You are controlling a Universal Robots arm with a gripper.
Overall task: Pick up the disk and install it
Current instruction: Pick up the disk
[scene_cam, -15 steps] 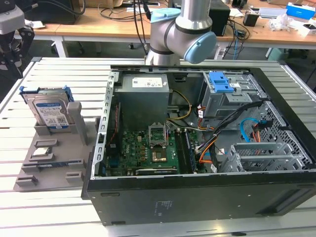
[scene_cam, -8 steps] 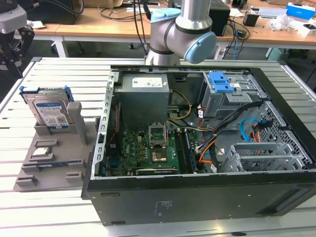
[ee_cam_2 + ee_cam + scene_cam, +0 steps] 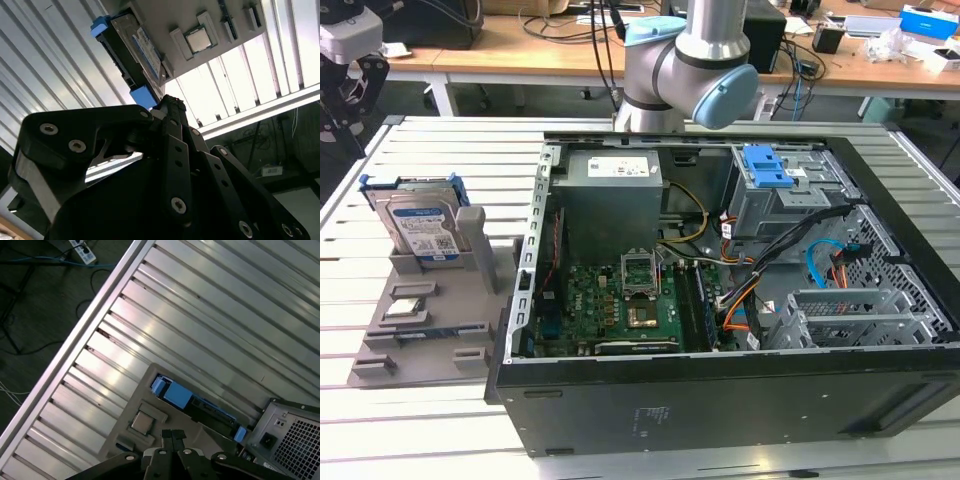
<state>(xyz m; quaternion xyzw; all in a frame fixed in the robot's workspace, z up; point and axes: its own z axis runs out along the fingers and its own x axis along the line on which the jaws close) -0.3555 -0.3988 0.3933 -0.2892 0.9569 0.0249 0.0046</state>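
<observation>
Where both wrist views look past the gripper [image 3: 173, 435], its black fingertips are pressed together with nothing between them. Just beyond the tips, a grey holder tray [image 3: 167, 12] lies on the slatted aluminium table [image 3: 200, 315]. The disk [image 3: 176, 394] stands on its edge in a slot of this tray, framed by its blue bracket and apart from the gripper. A processor chip [image 3: 141, 421] lies flat in another recess of the same tray, near the disk.

In the exterior view, the open computer case [image 3: 650, 415] is nearest, and the tray sits just beside it on the exterior view's left. The disk is upright at the tray's far end, label towards the camera. Inside the case, the green motherboard [image 3: 610, 300] lies at the near side. Behind it stands the grey power supply box [image 3: 610, 205]. The drive cage [image 3: 790, 205] with a blue latch [image 3: 767, 165] is on the exterior view's right, with orange and blue cables [image 3: 820, 262] in front of it. Behind the case rises the robot arm [image 3: 690, 70], and farther back are wooden desks [image 3: 560, 55].
</observation>
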